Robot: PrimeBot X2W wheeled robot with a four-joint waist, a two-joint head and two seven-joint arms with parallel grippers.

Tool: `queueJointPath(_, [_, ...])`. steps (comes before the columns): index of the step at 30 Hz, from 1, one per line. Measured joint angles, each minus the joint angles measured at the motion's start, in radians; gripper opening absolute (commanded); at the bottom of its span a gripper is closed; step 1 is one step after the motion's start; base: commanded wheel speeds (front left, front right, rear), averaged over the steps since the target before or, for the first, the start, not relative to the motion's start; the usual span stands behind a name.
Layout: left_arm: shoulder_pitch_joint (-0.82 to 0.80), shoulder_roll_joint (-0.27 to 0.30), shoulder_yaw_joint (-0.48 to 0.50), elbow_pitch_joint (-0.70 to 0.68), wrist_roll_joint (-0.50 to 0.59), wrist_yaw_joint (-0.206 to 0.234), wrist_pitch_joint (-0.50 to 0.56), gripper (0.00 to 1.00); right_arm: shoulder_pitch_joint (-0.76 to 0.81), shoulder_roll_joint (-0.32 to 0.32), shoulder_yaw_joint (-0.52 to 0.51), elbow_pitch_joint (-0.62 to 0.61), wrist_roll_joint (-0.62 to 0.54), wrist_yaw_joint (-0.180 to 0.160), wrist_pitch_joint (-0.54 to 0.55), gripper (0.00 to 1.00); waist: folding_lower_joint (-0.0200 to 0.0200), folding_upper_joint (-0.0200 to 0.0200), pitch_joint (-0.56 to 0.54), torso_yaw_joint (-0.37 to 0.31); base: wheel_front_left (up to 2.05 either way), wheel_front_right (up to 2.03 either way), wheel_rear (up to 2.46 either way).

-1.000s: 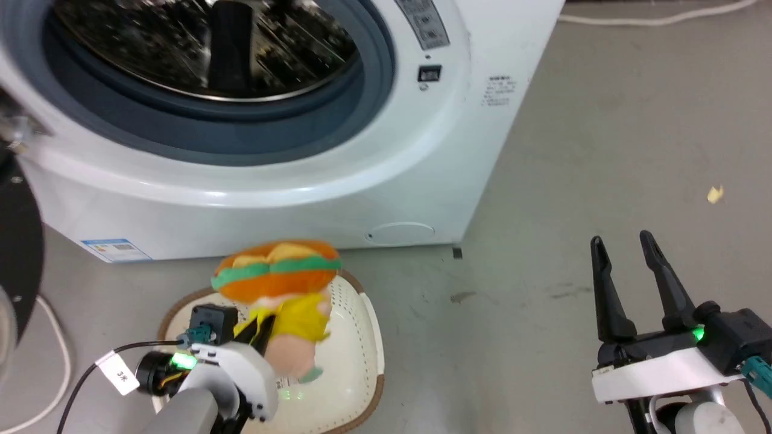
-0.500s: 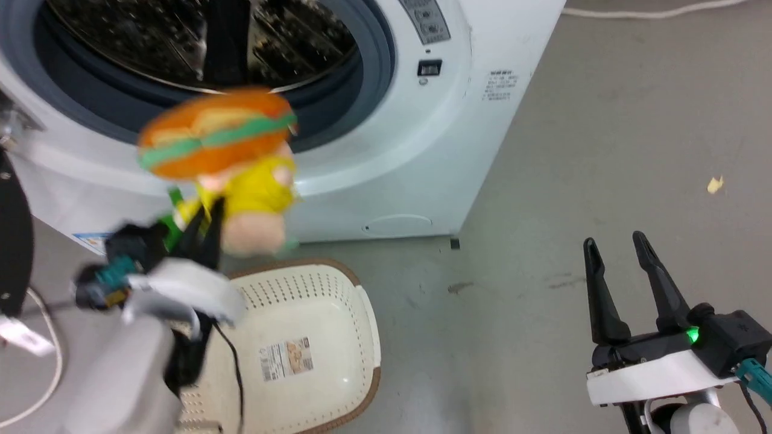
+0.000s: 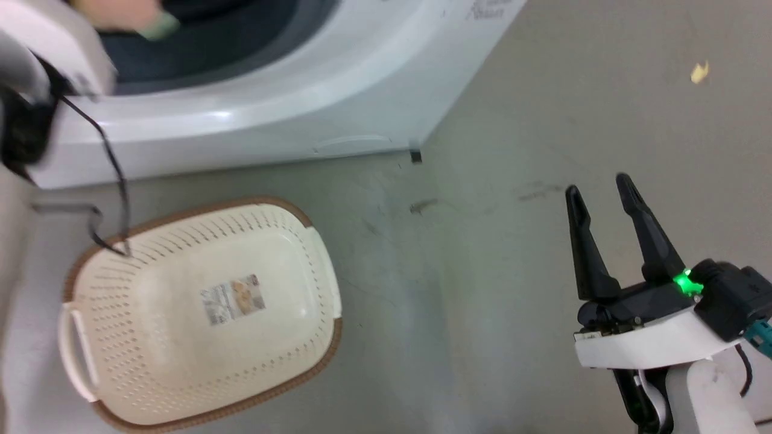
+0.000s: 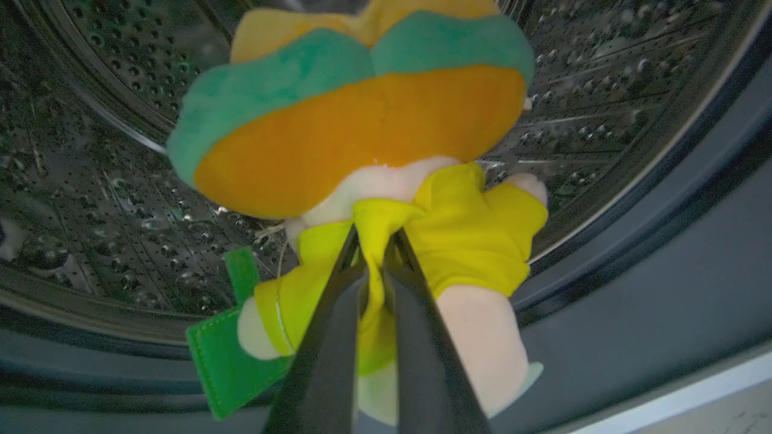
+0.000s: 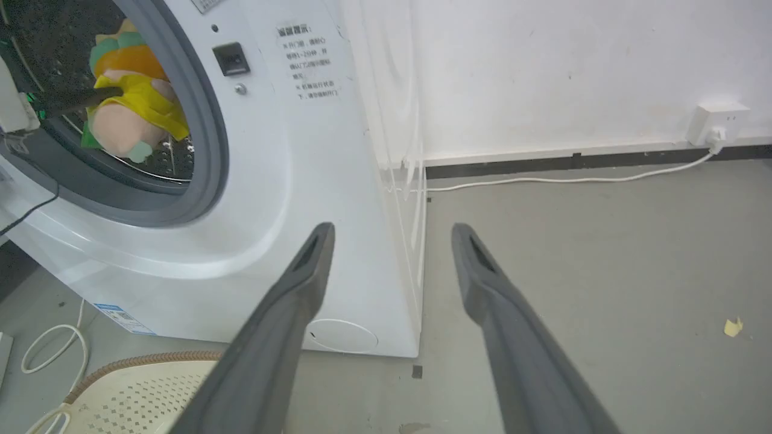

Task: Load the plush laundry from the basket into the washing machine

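**Setting:** bare indoor test room or utility space with a lab-like look.

**Evidence, right wrist view:**
- White front-loading washing machine [image 5: 289, 181] at 10 o'clock, standing free on the floor, with a printed notice [image 5: 307, 60] and a blue label [image 5: 120, 316] on its front.
- Plain grey floor [image 5: 603, 259], scuffed and stained.
- White painted wall [image 5: 543, 72] at 1 o'clock, with a dark skirting strip [image 5: 603, 160] at its foot.
- Surface-mounted socket box [image 5: 718, 117] at 2 o'clock, with a white cable [image 5: 543, 179] running loose along the floor to the machine.
- Another cable loop [image 5: 48, 343] at 8 o'clock.

**Evidence, head view:**
- Perforated plastic basket [image 3: 181, 235] on the floor at 8 o'clock.
- Yellow paper scrap [image 3: 699, 72] lying at 1 o'clock.
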Motion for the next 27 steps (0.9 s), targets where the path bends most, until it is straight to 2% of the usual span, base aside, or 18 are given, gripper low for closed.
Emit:
queueJointPath(3, [-0.125,0.032,-0.018,0.069,0.026,-0.023,0.075,0.00,-0.019,0.000,0.013,-0.011,0.016,0.000,0.000,1.00,0.0000,0.0000,0.056,-0.024,0.00,0.00,0.00])
queueJointPath(8, [-0.282,0.048,-0.037,0.177,0.040,-0.041,0.170,0.00,-0.041,0.000,0.038,-0.014,0.038,0.000,0.000,1.00,0.0000,0.0000,0.135,-0.069,0.00,0.00,0.00])
queueJointPath(14, [-0.391,0.054,-0.060,0.271,0.049,-0.058,0.264,0.00,-0.051,0.000,0.056,-0.012,0.061,0.000,0.000,1.00,0.0000,0.0000,0.201,-0.115,0.00,0.00,0.00])
queueJointPath(18, [-0.436,0.055,-0.076,0.309,0.053,-0.069,0.282,0.00,-0.052,0.000,0.057,-0.008,0.062,0.000,0.000,1.00,-0.0001,0.0000,0.221,-0.131,0.00,0.00,0.00])
queueJointPath(19, [-0.443,0.054,-0.080,0.317,0.057,-0.071,0.279,0.85,-0.053,0.000,0.057,-0.006,0.062,0.000,0.000,1.00,0.0000,0.0000,0.222,-0.131,0.00,0.00,0.00])
queueJointPath(20, [-0.447,0.052,-0.083,0.328,0.057,-0.074,0.275,1.00,-0.053,0.000,0.056,-0.002,0.062,0.000,0.000,1.00,0.0000,0.0000,0.220,-0.130,0.00,0.00,0.00])
queueJointPath(27, [-0.451,0.022,-0.115,0.414,0.054,-0.092,0.207,1.00,-0.059,0.000,0.041,0.003,0.056,0.000,0.000,1.00,-0.0001,0.0000,0.184,-0.113,0.00,0.00,0.00])
